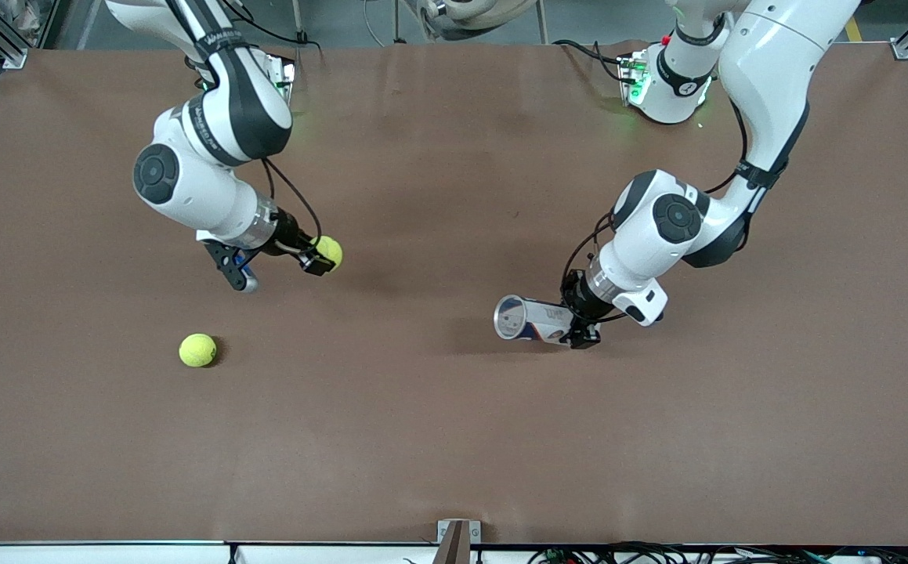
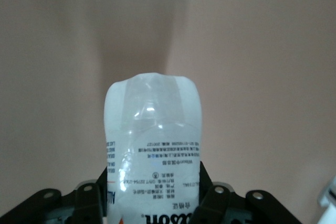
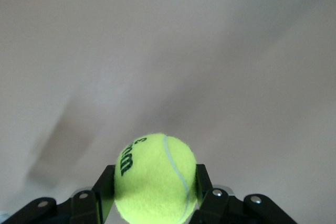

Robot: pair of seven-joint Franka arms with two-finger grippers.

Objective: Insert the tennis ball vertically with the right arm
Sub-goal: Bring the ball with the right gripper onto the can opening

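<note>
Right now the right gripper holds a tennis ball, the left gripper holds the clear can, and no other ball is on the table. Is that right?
Not quite. The right gripper holds a tennis ball and the left gripper holds the clear can, but the front view shows a second tennis ball lying on the table, toward the right arm's end.

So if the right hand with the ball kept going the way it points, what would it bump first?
Probably the table top: the right hand holding the tennis ball points mostly down at the bare table; the tube looks off that line.

We read upside-down "...lson" lettering on the clear plastic ball tube (image 2: 152, 166); fine print illegible. Yellow felt tennis ball (image 3: 155, 178): numeral "3".
</note>
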